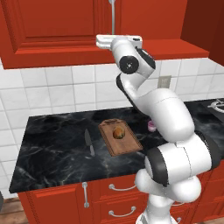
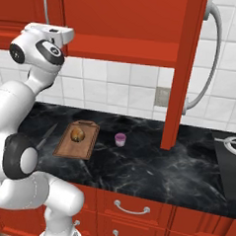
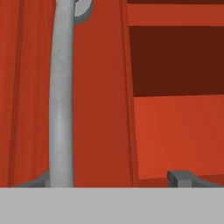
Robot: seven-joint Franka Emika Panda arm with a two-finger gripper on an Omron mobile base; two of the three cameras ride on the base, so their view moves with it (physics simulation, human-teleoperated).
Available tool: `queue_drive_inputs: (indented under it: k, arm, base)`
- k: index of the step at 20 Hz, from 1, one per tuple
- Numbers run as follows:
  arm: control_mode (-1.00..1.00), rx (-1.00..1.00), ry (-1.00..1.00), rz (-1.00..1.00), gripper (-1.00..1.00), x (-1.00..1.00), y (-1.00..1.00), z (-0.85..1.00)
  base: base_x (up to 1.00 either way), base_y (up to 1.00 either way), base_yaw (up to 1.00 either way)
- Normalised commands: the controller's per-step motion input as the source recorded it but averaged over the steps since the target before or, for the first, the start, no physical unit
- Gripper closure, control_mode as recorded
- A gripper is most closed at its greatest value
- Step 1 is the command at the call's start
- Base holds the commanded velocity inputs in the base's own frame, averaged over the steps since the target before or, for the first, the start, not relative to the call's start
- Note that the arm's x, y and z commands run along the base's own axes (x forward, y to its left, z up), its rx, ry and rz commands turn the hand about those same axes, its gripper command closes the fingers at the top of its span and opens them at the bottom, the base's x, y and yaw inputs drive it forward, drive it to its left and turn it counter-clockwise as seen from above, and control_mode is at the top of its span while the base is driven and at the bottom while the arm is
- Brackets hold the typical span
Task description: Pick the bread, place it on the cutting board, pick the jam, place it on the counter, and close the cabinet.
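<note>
Bread: we see the bread [image 1: 117, 133] sitting on the cutting board [image 1: 127, 146], roughly mid-board, a bit twd the handle-tab end; same in right base view [image 2: 77, 135].
Board: cutting board [image 2: 86, 147] lies flat on the counter [image 1: 52, 148], handle tab pointing twd the tiled wall.
Jam: the jam [image 2: 120, 139] stands upright on the counter [image 2: 151, 166], just right of the board, apart from it; in left base view we catch only a sliver of it [image 1: 151, 126] behind the arm.
Knife: grey knife [image 1: 89, 143] lies on the counter left of the board, not touching it.
Cabinet: the cabinet [image 1: 52, 30] hangs above the counter. In right base view one red door [image 2: 184, 69] stands swung out, edge-on twd us, w/ its long silver bar handle [image 2: 213, 56] on the far side. So still open on that side.
Gripper: the gripper [image 3: 116, 177] is up at cabinet level, facing a red door. Fingertips [image 3: 179, 178] set wide apart; the vertical silver handle [image 3: 61, 96] runs just beside the left tip, w/in the gap. We see nothing clamped; whether it touches the bar we can't tell.
Arm: wrist [image 1: 119, 42] raised to the cabinet's lower edge, well above board and bread.
Outlet: grey wall plate [image 2: 162, 96] on the tiles behind the counter.
Drawers: red drawers [image 2: 129, 209] w/ silver pulls under the counter.
</note>
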Motion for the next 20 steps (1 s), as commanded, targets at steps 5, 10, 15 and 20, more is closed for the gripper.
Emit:
queue_drive_inputs:
  k: [5, 10, 15, 20]
  arm:
    - [-1.00, 0.00, 0.03, 0.06, -1.00, 0.31, 0.00, -0.01]
    - [-1.00, 0.00, 0.01, 0.05, -1.00, 0.03, 0.00, 0.00]
    - [-1.00, 0.00, 0.00, 0.03, -1.00, 0.00, 0.00, 0.00]
    - [-1.00, 0.00, 0.00, 0.04, -1.00, 0.00, 0.00, 0.00]
  base:
    - [0.00, 0.00, 0.00]
    - [0.00, 0.00, 0.00]
    - [0.00, 0.00, 0.00]
    - [0.00, 0.00, 0.00]
